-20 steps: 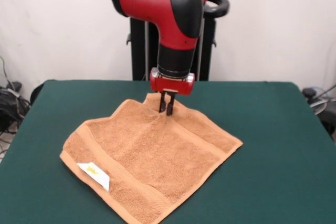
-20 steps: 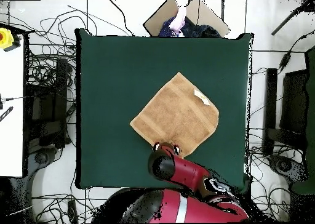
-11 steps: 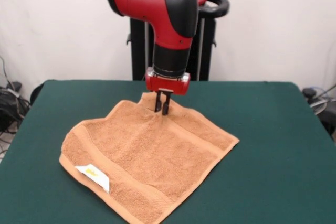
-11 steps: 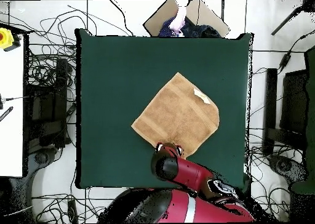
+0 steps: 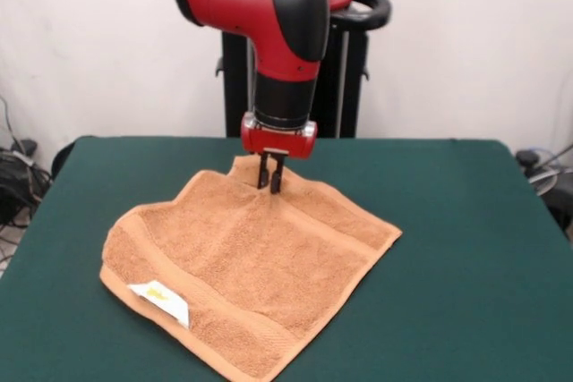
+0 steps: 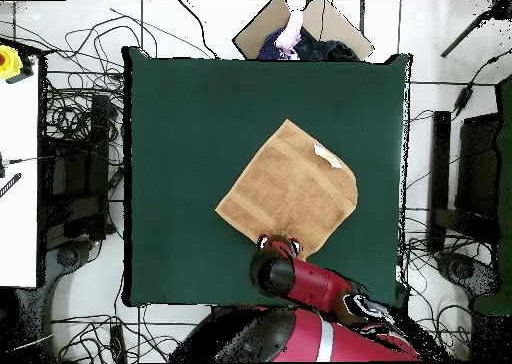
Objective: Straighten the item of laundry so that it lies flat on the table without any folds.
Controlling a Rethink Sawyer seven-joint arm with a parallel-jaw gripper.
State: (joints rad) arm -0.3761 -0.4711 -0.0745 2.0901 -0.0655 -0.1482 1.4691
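I am seeing the gripper [image 5: 269, 183] pinching the far corner of the towel [image 5: 246, 270], its jaws pressed together on the cloth, which is rising slightly at that point. The towel is lying spread as a diamond on the green table [image 5: 466, 248], toward the middle. The front view is showing me the white label [image 5: 161, 301] turned over at the near left edge and the woven border bands. The overhead view is hiding the jaws under the red arm [image 6: 300, 280]; it is showing the towel's outline and its place on the table
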